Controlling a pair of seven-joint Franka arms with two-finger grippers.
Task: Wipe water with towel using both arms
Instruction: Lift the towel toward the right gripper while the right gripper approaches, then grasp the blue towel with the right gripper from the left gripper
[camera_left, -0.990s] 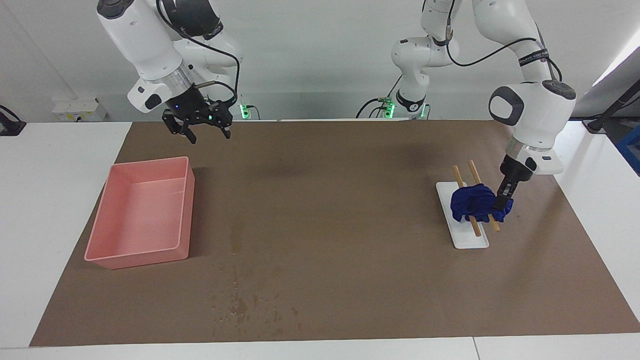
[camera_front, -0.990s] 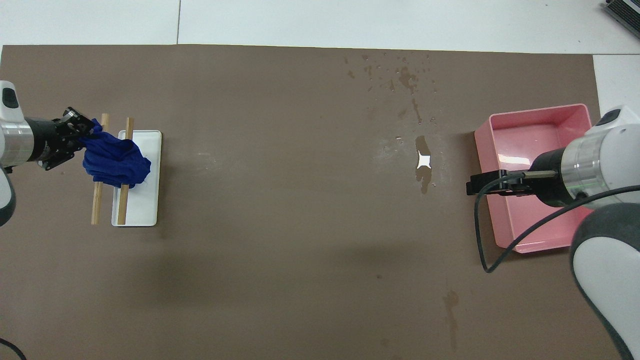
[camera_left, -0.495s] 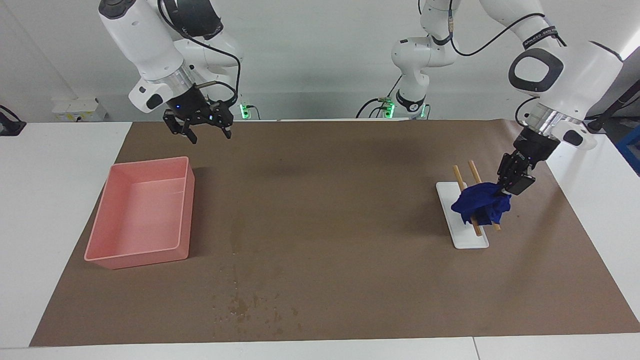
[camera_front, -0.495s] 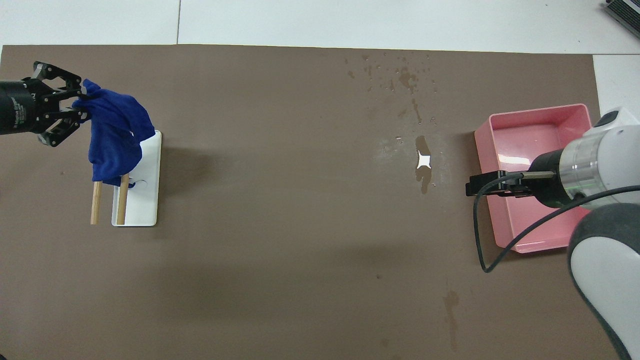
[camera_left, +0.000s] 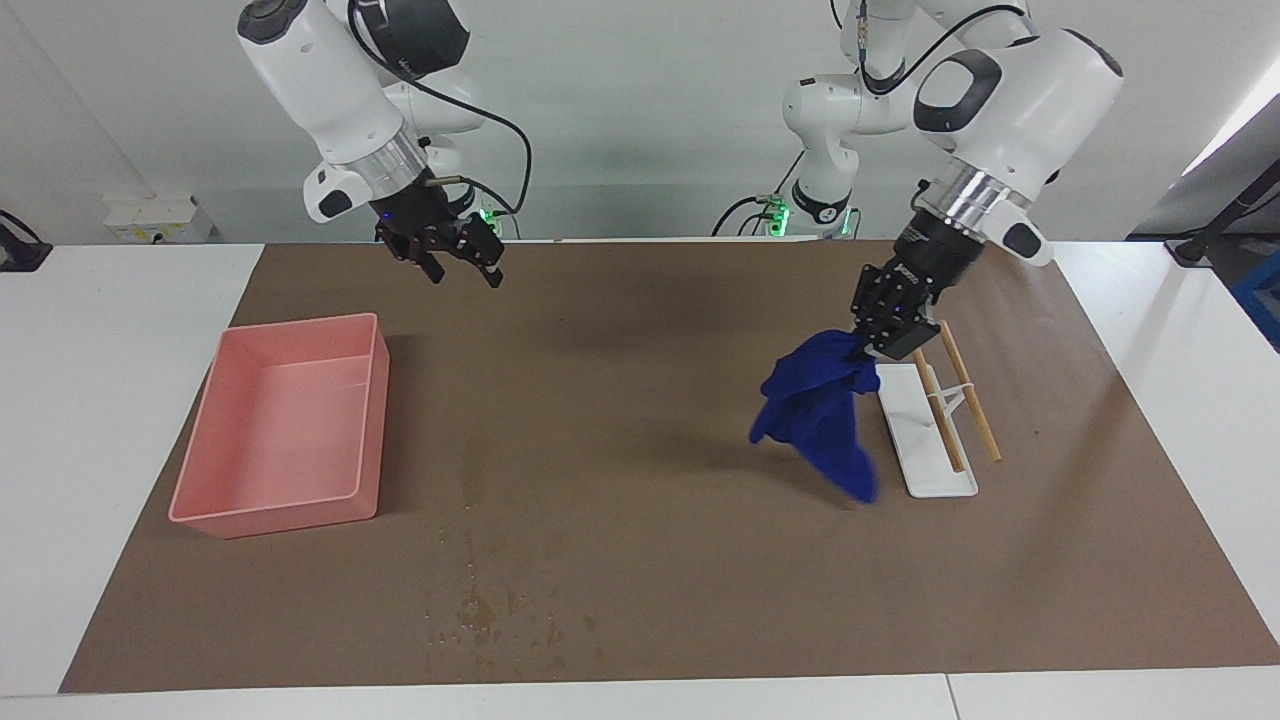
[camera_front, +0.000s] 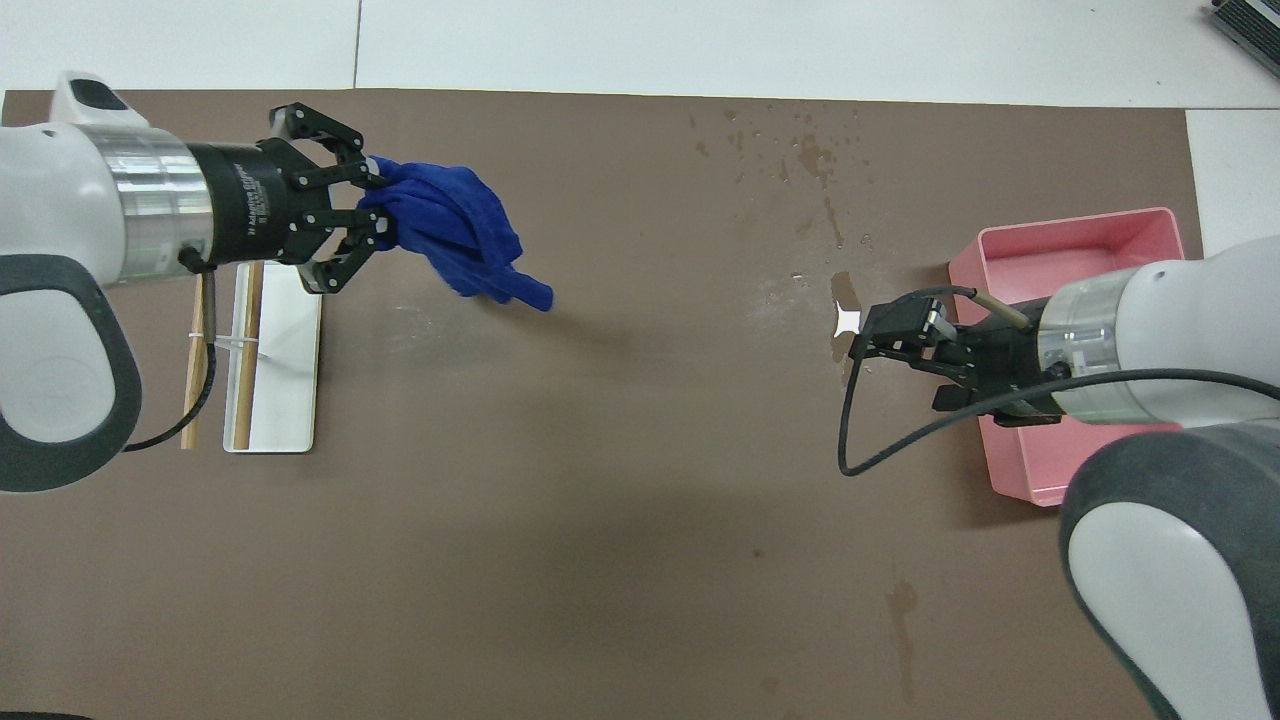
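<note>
On the brown mat (camera_left: 640, 400) we see the pink tray (camera_left: 215, 520), with nothing in it. The left gripper (camera_left: 868, 345) clenches the towel (camera_left: 815, 415), which hangs lengthwise over the mat beside the white dish (camera_left: 905, 400). The right gripper (camera_left: 462, 272), over the mat, is open and empty. The water (camera_left: 480, 610) lies farthest from the robots.

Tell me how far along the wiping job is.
Done: the towel is off the white tray, hanging from the left gripper above the mat. In hand: carrying it. Left: the water near the mat's edge farthest from the robots is unwiped; the right gripper holds nothing.
</note>
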